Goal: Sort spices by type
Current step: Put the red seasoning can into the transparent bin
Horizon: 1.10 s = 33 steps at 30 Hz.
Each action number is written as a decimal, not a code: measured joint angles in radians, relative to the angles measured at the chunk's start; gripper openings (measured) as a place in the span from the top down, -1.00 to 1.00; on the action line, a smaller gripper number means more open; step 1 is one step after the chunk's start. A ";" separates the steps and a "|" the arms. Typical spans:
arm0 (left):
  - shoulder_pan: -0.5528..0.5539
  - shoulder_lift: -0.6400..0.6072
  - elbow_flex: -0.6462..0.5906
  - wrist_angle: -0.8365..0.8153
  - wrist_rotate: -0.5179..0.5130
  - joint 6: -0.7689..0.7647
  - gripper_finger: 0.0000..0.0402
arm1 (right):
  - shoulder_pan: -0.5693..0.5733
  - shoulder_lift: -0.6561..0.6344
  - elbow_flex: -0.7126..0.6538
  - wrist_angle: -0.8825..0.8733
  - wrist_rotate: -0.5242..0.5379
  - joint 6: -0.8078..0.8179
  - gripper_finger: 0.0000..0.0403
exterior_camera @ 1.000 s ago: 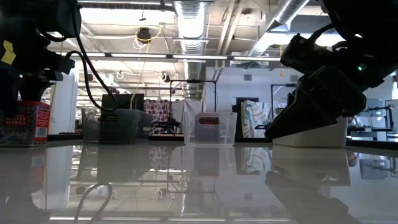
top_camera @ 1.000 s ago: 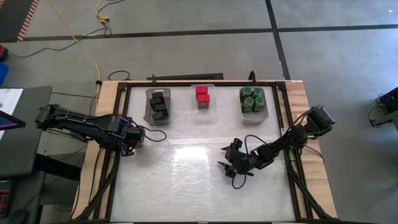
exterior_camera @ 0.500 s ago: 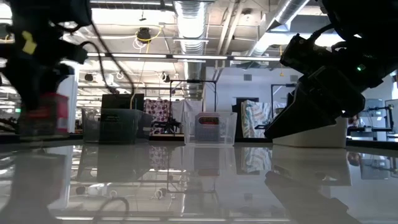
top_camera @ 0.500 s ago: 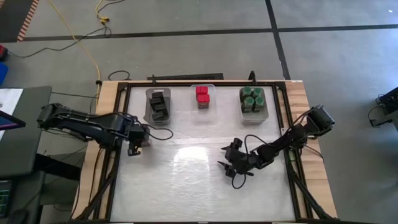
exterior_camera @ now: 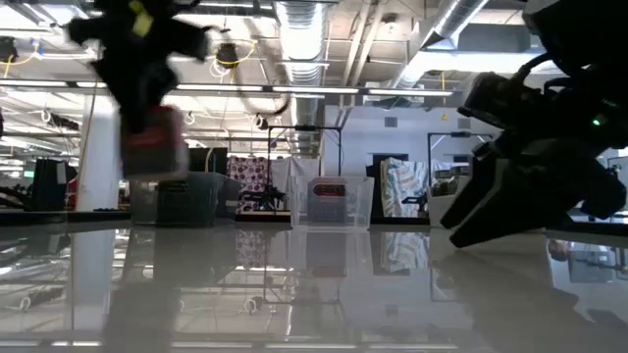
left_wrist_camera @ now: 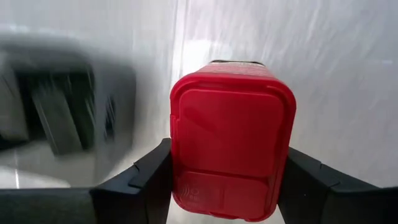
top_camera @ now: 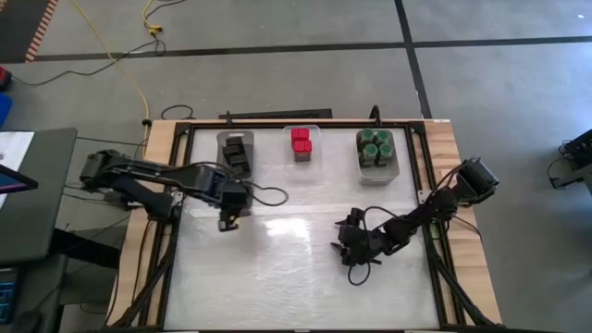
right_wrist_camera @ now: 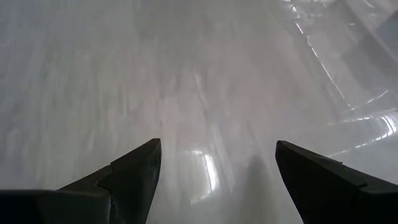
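Observation:
My left gripper (top_camera: 228,215) is shut on a red spice box (left_wrist_camera: 231,155), which hangs above the table's left half (exterior_camera: 152,145). Along the far edge stand three bins: one with black boxes (top_camera: 236,155), one with red boxes (top_camera: 302,143), one with green-lidded jars (top_camera: 376,151). Right of the table's centre, my right gripper (top_camera: 355,254) is low and open, and only bare table shows between its fingers (right_wrist_camera: 217,180). My left gripper pinches the red box between its two fingers, one on each of two opposite side walls (left_wrist_camera: 176,183), near the lid end. The fingers come steeply from above. The box hangs below them, lid end up, lifted clear of the table.
The middle and near parts of the glossy white table (top_camera: 296,277) hold nothing but the arms. A raised dark frame (top_camera: 185,268) borders the work surface. Cables (top_camera: 268,196) trail from the left arm.
My left gripper has lifted the red box off the table near the left edge. It has carried the box up and toward the table's middle, still shut on it. The box, which stood on the table, now hangs clear.

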 joint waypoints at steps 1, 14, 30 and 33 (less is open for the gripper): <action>0.001 0.027 0.041 0.003 -0.004 0.020 -0.07 | 0.002 0.000 0.000 -0.005 -0.001 0.000 -0.71; 0.222 0.340 0.584 0.019 -0.006 0.304 -0.07 | 0.002 -0.001 0.000 -0.007 -0.027 0.079 -0.71; 0.437 0.552 0.672 0.151 0.108 0.551 -0.07 | 0.000 -0.001 0.000 -0.002 -0.030 0.074 -0.71; 0.443 0.559 0.672 0.197 0.132 0.560 -0.07 | 0.000 0.000 0.000 -0.002 -0.030 0.072 -0.71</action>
